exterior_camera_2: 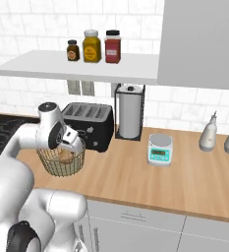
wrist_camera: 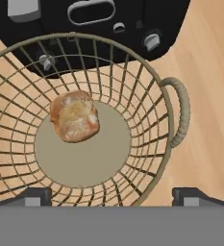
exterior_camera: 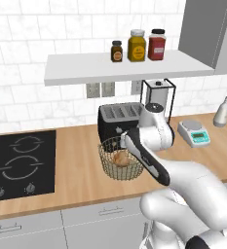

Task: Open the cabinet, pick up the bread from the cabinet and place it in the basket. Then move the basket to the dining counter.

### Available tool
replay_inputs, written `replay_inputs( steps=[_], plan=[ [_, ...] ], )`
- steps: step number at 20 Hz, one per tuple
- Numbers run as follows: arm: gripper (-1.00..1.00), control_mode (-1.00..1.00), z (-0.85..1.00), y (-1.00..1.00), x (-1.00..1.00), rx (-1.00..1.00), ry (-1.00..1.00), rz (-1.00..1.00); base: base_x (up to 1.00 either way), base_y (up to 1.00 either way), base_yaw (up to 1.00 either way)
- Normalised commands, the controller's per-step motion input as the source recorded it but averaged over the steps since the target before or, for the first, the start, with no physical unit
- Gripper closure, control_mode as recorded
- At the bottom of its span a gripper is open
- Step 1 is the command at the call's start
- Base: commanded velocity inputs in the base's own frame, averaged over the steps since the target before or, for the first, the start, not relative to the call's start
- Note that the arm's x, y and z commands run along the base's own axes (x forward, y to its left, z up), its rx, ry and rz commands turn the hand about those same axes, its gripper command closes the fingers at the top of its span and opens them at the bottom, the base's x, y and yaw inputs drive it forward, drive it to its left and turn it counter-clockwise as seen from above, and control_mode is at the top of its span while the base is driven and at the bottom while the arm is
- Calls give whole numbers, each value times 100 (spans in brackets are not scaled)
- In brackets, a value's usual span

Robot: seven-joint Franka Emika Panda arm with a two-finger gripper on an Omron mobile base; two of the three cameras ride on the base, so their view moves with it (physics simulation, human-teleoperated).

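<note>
Fingers (wrist_camera: 111,196): spread wide, empty, above basket (wrist_camera: 167,144)
Bread (wrist_camera: 75,116): lying on basket's flat base; toaster (exterior_camera: 119,116) just behind

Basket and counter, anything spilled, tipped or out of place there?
Nothing stands out. The bread lies on the flat base of the upright basket, which stands on the wood counter before the black toaster.

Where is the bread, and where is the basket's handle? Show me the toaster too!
bread (wrist_camera: 75,116), hand view, middle of its crust.
basket (wrist_camera: 180,113), hand view, its looped handle.
toaster (exterior_camera_2: 89,119), right base view, its black top.
</note>
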Motion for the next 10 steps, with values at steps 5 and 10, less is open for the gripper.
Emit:
replay_inputs(
  steps=[5,10],
  plan=[
    [-100,-100,4,-10,-28,5,3,-29,0,0,0],
    [-100,-100,0,-10,45,13,17,-22,0,0,0]
  ],
)
